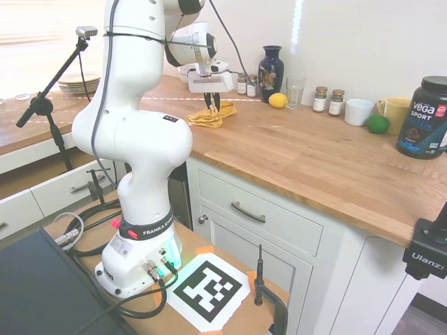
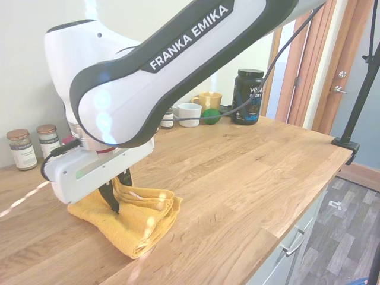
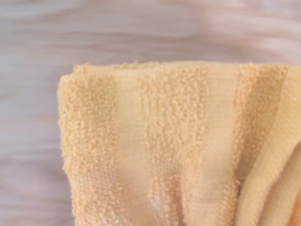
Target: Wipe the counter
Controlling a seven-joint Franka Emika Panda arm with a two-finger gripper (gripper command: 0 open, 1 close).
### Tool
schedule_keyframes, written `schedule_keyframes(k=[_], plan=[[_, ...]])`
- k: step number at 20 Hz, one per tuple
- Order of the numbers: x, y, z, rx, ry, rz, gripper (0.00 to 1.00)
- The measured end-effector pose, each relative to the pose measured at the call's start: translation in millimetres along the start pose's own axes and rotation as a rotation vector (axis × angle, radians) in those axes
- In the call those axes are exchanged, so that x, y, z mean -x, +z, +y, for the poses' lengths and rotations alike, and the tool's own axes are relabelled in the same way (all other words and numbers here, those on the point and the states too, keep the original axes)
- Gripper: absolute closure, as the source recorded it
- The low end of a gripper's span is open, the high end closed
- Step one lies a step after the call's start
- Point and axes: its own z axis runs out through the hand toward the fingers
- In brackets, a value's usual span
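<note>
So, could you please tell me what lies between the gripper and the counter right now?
A folded yellow towel: the gripper pinches its folds and presses it onto the wooden counter. The second exterior view shows this best.

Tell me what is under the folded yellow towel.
The yellow towel lies flat on the wooden counter, with plank grain showing all around it. The gripper is shut on its top folds. The patch of counter beneath the towel is covered and cannot be seen.
</note>
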Motion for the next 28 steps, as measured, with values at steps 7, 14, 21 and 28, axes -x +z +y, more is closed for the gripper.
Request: schedule_keyframes(k=[7, 14, 21, 28], plan=[[4.3, -1.3, -2.7, 0.015, 0.000, -0.001, 0.00], [1.3, -1.6, -0.7, 0.019, 0.007, -0.004, 0.00], [-8.8, -2.8, 14.7, 0.029, 0.027, -0.004, 0.00], [-17.3, -25.8, 64.0, 0.014, 0.023, 0.018, 0.00]])
